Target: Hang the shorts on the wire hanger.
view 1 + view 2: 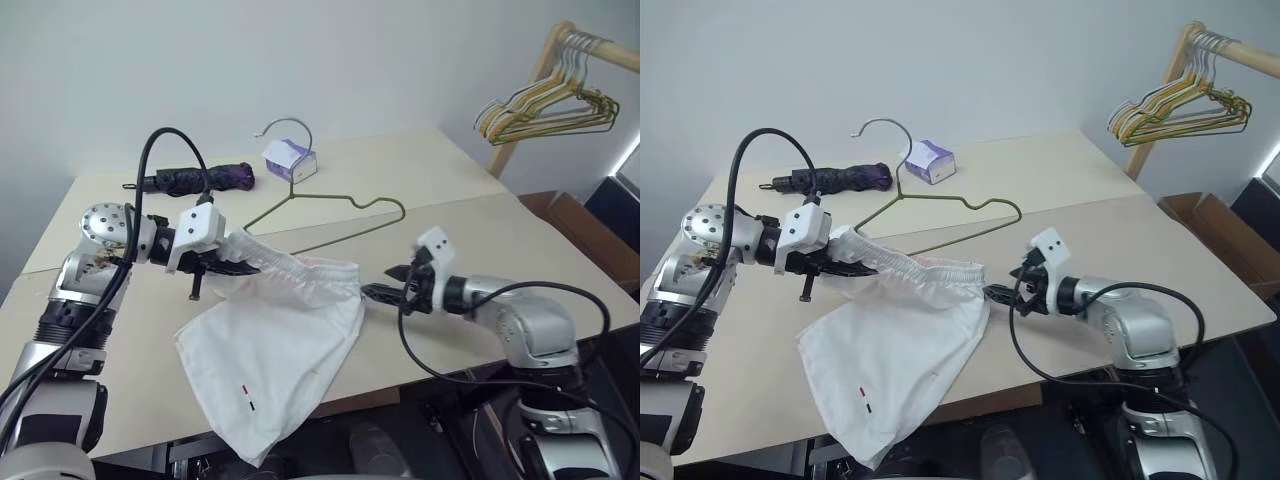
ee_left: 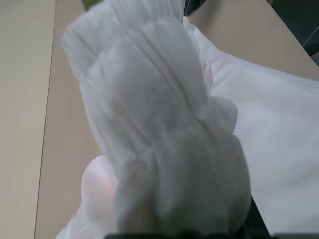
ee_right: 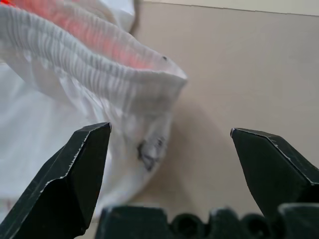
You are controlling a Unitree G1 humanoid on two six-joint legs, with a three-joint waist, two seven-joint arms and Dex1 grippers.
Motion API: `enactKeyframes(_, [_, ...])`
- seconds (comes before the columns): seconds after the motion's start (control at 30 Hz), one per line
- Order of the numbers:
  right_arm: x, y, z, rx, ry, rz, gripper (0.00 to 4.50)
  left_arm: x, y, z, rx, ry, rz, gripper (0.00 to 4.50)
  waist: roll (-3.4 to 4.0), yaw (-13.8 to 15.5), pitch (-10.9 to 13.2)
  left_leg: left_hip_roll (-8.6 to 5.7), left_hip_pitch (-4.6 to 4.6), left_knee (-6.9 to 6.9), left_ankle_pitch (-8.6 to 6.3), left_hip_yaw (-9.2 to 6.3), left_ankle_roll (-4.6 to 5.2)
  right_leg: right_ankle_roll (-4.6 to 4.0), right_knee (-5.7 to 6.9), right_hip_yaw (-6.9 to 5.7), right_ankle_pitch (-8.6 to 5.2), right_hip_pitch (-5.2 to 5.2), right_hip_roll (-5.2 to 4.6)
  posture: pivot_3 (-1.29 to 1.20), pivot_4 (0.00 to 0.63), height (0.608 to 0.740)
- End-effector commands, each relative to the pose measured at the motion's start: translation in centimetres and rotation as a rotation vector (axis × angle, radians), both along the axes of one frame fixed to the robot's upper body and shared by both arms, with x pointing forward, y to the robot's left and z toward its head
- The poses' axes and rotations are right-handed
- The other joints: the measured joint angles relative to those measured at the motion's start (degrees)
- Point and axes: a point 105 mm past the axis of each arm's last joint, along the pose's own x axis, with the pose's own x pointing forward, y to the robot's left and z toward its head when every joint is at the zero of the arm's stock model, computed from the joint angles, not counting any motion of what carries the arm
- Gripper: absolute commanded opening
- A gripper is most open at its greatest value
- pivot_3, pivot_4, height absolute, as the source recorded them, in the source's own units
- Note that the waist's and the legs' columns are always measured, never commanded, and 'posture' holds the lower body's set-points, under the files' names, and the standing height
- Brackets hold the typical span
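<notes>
The left gripper [image 1: 235, 262] is clamped on the shorts' [image 1: 275, 355] waistband, lifting it above the table [image 1: 450, 180]; the hem drapes over the near edge. The right gripper [image 1: 385, 283] gapes empty beside the waistband. The wire hanger [image 1: 335, 222] lies behind. No readable writing.

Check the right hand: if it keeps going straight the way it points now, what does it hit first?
Most likely the shorts: the open right hand points at the near corner of their gathered waistband, just ahead of its fingertips. The right wrist view puts that corner slightly off the centreline, so it may only graze it.
</notes>
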Motion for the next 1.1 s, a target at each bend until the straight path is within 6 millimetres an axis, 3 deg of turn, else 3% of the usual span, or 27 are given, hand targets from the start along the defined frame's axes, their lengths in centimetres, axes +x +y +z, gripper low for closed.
enactKeyframes(0.03, [-0.3, 2.2, 1.3, 0.071, -0.021, 0.072, 4.47, 0.1, 0.1, 1.9, -0.026, -0.058, 0.007, 0.05, -0.02, 0.27, -0.01, 0.0, 0.01, 0.0, 0.0, 0.0, 0.0, 0.0, -0.01, 0.0, 0.0, 0.01, 0.0, -0.27, 0.0, 0.74])
enactKeyframes(0.2, [-0.3, 3.7, 0.1, 0.062, 0.036, 0.106, 4.47, 0.0, 0.2, 1.9, -0.026, -0.059, 0.012, 0.05, -0.02, 1.0, -0.01, 0.02, 0.11, 0.0, 0.0, 0.0, 0.0, 0.0, -0.01, 0.0, 0.0, 0.0, 0.03, -0.26, 0.0, 0.74])
enactKeyframes(0.3, [-0.1, 4.2, -0.2, 0.062, 0.052, 0.107, 3.95, -0.1, 0.2, 1.8, -0.026, -0.058, 0.015, 0.05, -0.02, 1.06, -0.01, 0.01, 0.11, 0.0, 0.0, 0.01, 0.0, 0.0, -0.02, 0.01, 0.0, 0.0, 0.03, -0.25, 0.0, 0.74])
enactKeyframes(0.67, [0.6, 3.9, -0.6, 0.065, 0.056, 0.062, 0.08, -0.2, 0.3, 1.7, -0.02, -0.062, 0.019, 0.05, -0.01, 1.09, -0.02, 0.01, 0.09, 0.0, 0.0, 0.0, 0.0, -0.01, -0.01, 0.01, 0.0, 0.0, 0.03, -0.26, 0.0, 0.74])
enactKeyframes(0.8, [0.9, 2.7, -0.2, 0.052, 0.029, 0.03, 0.03, -0.7, 1.1, 1.0, 0.05, -0.051, 0.003, 0.05, -0.01, 1.02, -0.02, 0.01, 0.1, 0.0, 0.0, 0.0, 0.0, -0.01, -0.01, 0.02, 0.01, 0.0, 0.03, -0.26, 0.0, 0.74])
enactKeyframes(1.1, [2.0, -2.1, 1.0, -0.05, -0.058, -0.096, 0.03, -0.9, 4.3, -1.8, 0.232, -0.013, 0.057, 0.05, -0.01, 1.12, -0.02, 0.0, 0.2, -0.01, -0.01, 0.01, 0.0, 0.0, -0.05, 0.02, 0.0, -0.01, 0.03, -0.27, 0.0, 0.74])
